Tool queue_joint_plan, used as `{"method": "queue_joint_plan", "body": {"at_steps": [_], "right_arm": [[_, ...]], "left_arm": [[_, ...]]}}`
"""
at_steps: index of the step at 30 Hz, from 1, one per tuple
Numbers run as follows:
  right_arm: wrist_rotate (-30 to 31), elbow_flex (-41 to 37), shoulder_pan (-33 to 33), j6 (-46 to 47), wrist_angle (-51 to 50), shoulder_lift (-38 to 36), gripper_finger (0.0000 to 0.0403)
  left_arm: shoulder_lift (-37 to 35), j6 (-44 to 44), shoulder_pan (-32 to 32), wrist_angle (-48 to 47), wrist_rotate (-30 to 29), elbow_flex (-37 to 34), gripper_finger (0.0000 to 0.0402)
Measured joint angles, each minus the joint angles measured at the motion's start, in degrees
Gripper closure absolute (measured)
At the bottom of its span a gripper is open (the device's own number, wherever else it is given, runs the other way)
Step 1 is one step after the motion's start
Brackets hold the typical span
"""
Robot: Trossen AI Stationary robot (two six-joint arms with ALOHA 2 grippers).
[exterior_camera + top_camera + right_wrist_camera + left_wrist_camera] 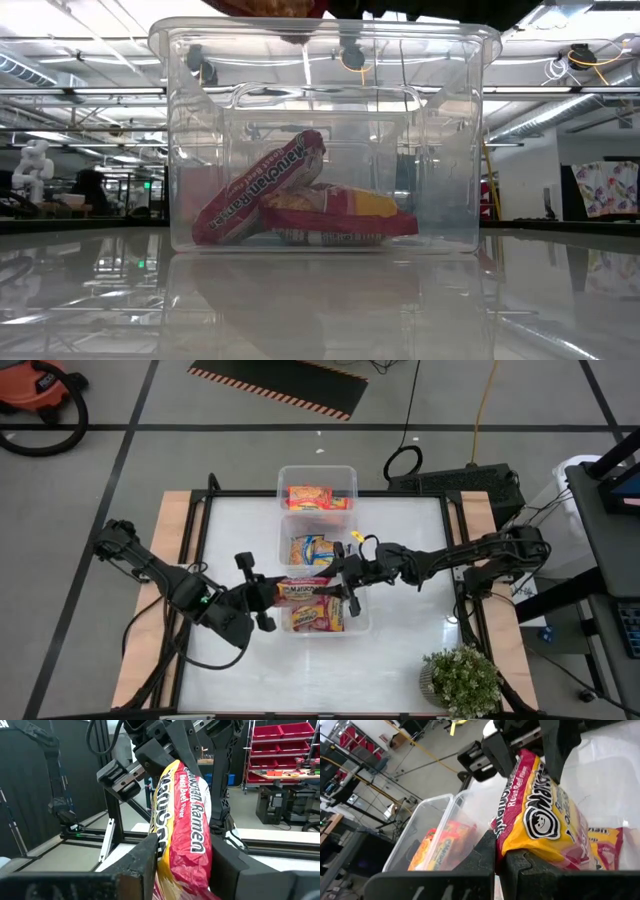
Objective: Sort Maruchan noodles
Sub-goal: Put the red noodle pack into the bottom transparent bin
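While both the left gripper and right gripper clamp opposite ends of one red-yellow packet, its long axis spans between them above the near bin.

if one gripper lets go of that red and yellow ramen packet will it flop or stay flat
Probably stays fairly flat: the ramen packet spans level between the left gripper and right gripper, hinting at a stiff noodle block. Its glossy wrapper looks crinkly and may slip. Likely light.
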Motion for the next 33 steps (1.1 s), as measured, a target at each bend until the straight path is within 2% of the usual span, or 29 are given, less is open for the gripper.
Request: {"method": "queue_joint_plan", "body": {"at_steps": [3, 9, 13, 28, 33], "right_arm": [[0.04, -0.06, -0.23, 0.0, -0.47, 0.02, 0.028], [-0.08, -0.06, -0.25, 0.38, -1.68, 0.01, 0.0281], [-0.31, -0.06, -0.25, 2.08, -2.62, 0.0, 0.0281], [0.85, 0.08, -2.18, 7.03, -13.6, -1.7, 0.0282], [0.81, 0.08, -2.18, 9.52, -17.78, -1.7, 0.0282]], "left_arm": [[0.0, -1.07, 0.13, -0.02, -0.62, -1.8, 0.0375], [0.0, -4.42, 1.29, -0.27, -0.85, -2.77, 0.0284], [-0.25, -5.94, 0.88, -1.13, -0.77, -2.77, 0.0245], [-3.72, -19.87, 0.22, -17.38, -0.28, -2.77, 0.0236], [-3.74, -22.04, 0.22, -18.93, -0.29, -2.77, 0.0236]]}}
